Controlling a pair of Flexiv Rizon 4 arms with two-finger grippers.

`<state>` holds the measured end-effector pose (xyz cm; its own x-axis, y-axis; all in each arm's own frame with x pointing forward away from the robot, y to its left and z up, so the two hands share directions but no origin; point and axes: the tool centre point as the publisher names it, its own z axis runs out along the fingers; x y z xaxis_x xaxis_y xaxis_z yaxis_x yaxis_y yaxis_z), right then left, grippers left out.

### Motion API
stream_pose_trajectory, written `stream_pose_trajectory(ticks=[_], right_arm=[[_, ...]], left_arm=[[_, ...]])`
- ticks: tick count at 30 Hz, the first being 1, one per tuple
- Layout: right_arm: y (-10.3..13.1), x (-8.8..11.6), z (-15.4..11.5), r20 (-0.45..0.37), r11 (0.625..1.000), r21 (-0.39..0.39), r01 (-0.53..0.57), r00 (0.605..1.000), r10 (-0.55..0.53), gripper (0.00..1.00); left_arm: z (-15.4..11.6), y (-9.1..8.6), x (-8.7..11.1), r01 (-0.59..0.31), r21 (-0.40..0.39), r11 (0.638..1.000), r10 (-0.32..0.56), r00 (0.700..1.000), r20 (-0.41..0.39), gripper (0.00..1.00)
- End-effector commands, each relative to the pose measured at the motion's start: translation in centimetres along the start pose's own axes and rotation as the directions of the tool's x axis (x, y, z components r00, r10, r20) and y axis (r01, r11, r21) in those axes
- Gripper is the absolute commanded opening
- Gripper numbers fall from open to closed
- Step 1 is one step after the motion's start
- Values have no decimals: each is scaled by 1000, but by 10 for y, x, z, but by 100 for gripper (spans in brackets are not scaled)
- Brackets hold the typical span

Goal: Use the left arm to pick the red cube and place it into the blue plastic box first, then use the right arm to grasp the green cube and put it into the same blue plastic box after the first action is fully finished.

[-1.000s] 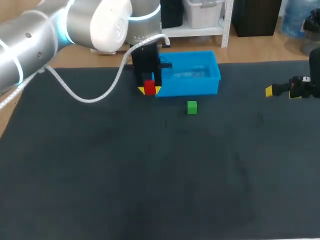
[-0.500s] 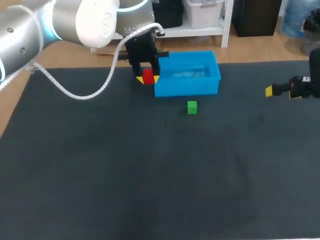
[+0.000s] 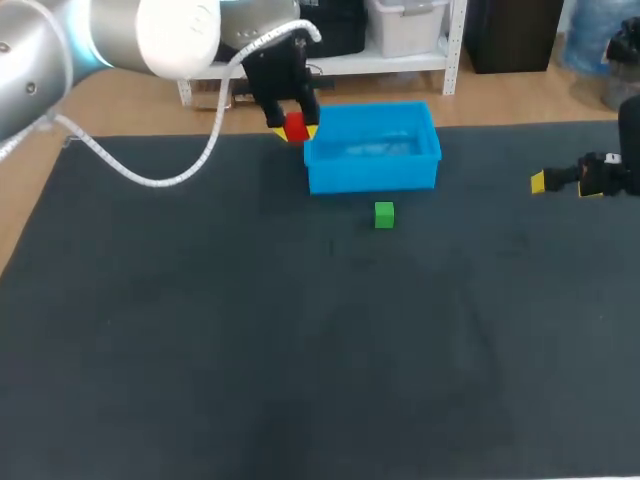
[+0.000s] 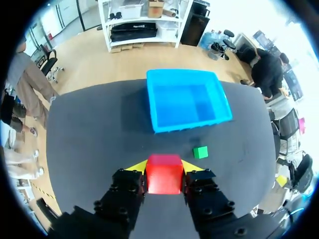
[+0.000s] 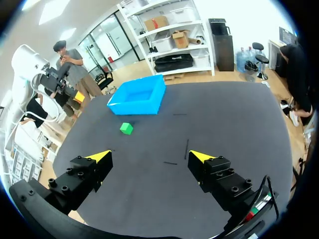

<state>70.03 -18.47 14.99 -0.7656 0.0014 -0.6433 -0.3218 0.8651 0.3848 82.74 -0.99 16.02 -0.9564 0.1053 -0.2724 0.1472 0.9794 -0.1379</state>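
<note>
My left gripper (image 3: 294, 130) is clamped on the red cube (image 3: 296, 127): in the left wrist view the cube (image 4: 164, 174) sits squarely between my two yellow-tipped fingers (image 4: 137, 166), which press on it from either side, and it fills the gap at the gripper (image 4: 164, 167). The cube hangs off the dark table (image 3: 300, 350), well above it. From the head view my left gripper is just beside one far corner of the blue box (image 3: 372, 178), the corner on my left arm's (image 3: 60, 50) side, and the cube is outside the box's rim. Looking out along my left fingers, the blue box (image 4: 192, 124) lies ahead of the gripper and below it, open side up, with nothing that I can see inside it. The green cube (image 4: 200, 152) rests on the table between the gripper and the box's near wall, a little to one side. In the head view the green cube (image 3: 384, 214) lies just in front of the box, apart from it. My right gripper (image 3: 565, 180) hangs at the right side of the table, well apart from both cube and box. Its fingers are spread wide with nothing between them (image 5: 149, 156); ahead of them lies the green cube (image 5: 126, 128), and beyond that the blue box (image 5: 137, 102).
</note>
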Motion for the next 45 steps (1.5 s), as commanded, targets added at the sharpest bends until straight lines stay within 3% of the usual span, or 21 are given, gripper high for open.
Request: stream_pose_trajectory(ticks=[1, 10, 21, 45], right_arm=[[0, 0, 0, -1, 1000, 1, 1, 1000, -1, 100], [0, 0, 0, -1, 1000, 1, 1, 1000, -1, 100], [0, 0, 0, -1, 1000, 1, 1, 1000, -1, 100], [0, 0, 0, -1, 1000, 1, 1, 1000, -1, 100]], left_arm=[[1, 2, -8, -6, 14, 1000, 6, 1000, 1, 0], [0, -3, -24, -37, 95, 995, 31, 997, 64, 0], [3, -8, -34, -41, 90, 995, 34, 996, 79, 0], [21, -41, -69, -67, 108, 992, 51, 988, 146, 0]])
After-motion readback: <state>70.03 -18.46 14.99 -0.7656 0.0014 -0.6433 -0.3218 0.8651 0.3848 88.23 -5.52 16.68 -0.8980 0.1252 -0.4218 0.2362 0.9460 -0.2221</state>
